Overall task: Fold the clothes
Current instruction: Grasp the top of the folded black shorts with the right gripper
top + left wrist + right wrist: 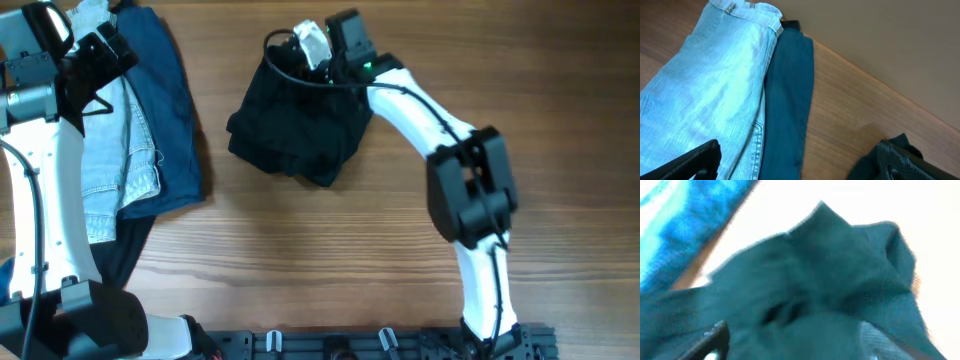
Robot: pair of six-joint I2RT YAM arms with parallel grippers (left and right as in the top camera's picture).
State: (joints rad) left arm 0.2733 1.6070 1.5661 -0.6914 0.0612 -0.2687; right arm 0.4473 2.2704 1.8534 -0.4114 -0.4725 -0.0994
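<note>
The black shorts (295, 130) lie as a bunched, folded bundle on the wooden table, at the centre back in the overhead view. My right gripper (318, 55) sits at the bundle's far edge. The right wrist view is blurred. In it dark fabric (830, 275) fills the middle and lower part of the frame and the gripper (800, 345) has its jaws wide apart over the cloth, gripping nothing that I can make out. My left gripper (95, 60) hovers open at the far left, above another pile, away from the shorts.
Pale blue denim shorts (115, 160) lie on a dark navy garment (175, 110) at the left. Both show under the open left gripper (800, 170), denim (705, 90) beside navy (787, 100). Some dark cloth (867, 167) sits behind its right finger.
</note>
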